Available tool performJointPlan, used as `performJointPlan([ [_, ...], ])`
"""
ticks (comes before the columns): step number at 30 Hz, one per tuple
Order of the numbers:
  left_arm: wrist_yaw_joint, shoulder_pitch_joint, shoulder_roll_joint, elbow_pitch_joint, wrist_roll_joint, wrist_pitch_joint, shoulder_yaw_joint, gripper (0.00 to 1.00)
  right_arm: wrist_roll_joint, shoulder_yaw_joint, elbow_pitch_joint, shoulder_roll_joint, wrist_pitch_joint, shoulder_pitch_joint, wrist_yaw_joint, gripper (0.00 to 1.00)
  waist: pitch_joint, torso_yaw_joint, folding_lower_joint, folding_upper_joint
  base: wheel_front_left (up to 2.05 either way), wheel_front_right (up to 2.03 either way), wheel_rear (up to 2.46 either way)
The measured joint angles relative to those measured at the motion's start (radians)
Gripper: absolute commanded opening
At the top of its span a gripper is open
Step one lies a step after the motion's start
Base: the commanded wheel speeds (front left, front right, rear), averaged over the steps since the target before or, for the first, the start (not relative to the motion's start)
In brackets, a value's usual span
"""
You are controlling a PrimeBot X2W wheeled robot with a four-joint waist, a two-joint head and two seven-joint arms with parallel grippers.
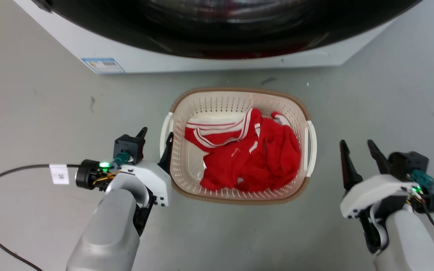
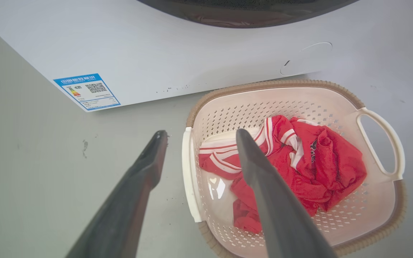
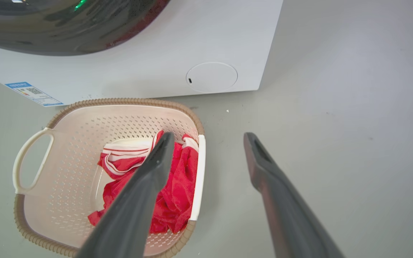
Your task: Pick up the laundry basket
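- Right, head view: the laundry basket (image 1: 239, 90) sits on the grey floor (image 1: 43, 113) just in front of the washing machine (image 1: 209, 60), with a red garment (image 1: 262, 158) heaped inside.
- The left pincer (image 1: 156, 136) is spread at the basket's left handle (image 1: 164, 130). The right pincer (image 1: 356, 145) is also spread, off to the right and clear of the right handle (image 1: 312, 146).
- Now the left wrist view: the left pincer (image 2: 201, 133) gapes wide, one finger over the floor and the other over the red garment (image 2: 328, 165), with the near handle (image 2: 188, 172) between them.
- Over to the right wrist view: the right pincer (image 3: 208, 135) is open and holds nothing. One finger crosses in front of the basket (image 3: 120, 102) and the other lies over the floor.
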Motion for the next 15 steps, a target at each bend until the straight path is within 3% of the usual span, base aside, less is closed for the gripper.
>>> performJointPlan([
  [15, -0.016, -0.235, 0.057, 0.286, -0.064, 0.059, 0.002, 1.00, 0.128, 0.193, 0.369, 0.000, -0.007, -0.300, 0.000, 1.00, 0.247, -0.062, 0.0000, 0.0000, 0.00, 0.00, 0.00],
])
